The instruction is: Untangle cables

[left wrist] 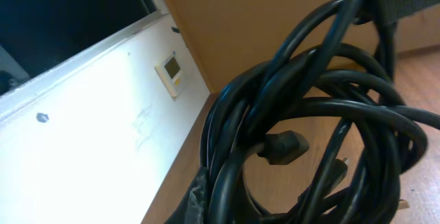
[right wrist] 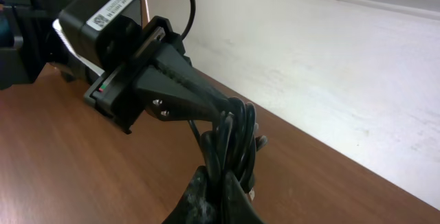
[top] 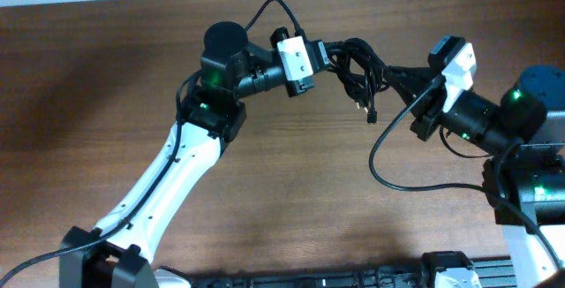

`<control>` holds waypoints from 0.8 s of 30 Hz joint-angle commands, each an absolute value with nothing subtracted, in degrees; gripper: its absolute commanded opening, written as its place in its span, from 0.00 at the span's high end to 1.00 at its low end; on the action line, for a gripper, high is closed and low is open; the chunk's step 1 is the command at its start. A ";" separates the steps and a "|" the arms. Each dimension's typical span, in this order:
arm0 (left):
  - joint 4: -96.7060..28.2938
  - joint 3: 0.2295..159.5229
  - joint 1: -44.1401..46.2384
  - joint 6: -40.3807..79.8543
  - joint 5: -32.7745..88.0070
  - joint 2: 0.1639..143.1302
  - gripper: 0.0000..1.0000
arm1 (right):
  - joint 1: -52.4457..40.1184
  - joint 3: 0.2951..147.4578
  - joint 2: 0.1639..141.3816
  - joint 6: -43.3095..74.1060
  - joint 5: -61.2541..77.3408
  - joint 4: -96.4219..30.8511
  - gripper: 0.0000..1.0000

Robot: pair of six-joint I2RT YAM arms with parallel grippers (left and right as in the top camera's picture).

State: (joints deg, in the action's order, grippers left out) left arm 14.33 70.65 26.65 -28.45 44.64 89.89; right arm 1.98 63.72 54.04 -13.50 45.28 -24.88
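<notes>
A tangled bundle of thin black cables point(top: 357, 69) hangs in the air between my two grippers, above the brown table. A plug end point(top: 372, 114) dangles below it. My left gripper point(top: 334, 56) is shut on the bundle's left side; in the left wrist view the loops point(left wrist: 309, 121) fill the frame with a small connector point(left wrist: 282, 146) inside them. My right gripper point(top: 395, 76) is shut on the bundle's right side; in the right wrist view the cables point(right wrist: 230, 141) run from its fingers point(right wrist: 220, 189) up to the left gripper point(right wrist: 172, 80).
The wooden table point(top: 291, 191) lies under both arms. A white wall point(right wrist: 330, 59) runs along the table's far edge. A thicker arm wire point(top: 388, 160) loops down near the right arm. A black keyboard-like strip point(top: 353, 279) lies at the front edge.
</notes>
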 commanded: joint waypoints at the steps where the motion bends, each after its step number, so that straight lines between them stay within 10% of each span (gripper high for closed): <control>1: 13.89 70.65 25.23 -30.94 35.09 90.02 1.00 | 1.89 64.84 51.09 -12.60 46.00 -24.21 0.96; 18: 26.61 70.65 24.60 -13.08 34.26 89.95 1.00 | 1.91 64.84 51.92 -12.60 42.85 -30.52 0.94; 22: 28.73 70.65 24.60 -13.04 34.26 89.95 1.00 | 1.89 64.84 53.71 -12.60 42.87 -32.18 0.83; 24: 29.63 70.65 24.60 -13.06 34.26 89.95 1.00 | 1.89 64.84 54.06 -12.60 43.18 -32.21 0.46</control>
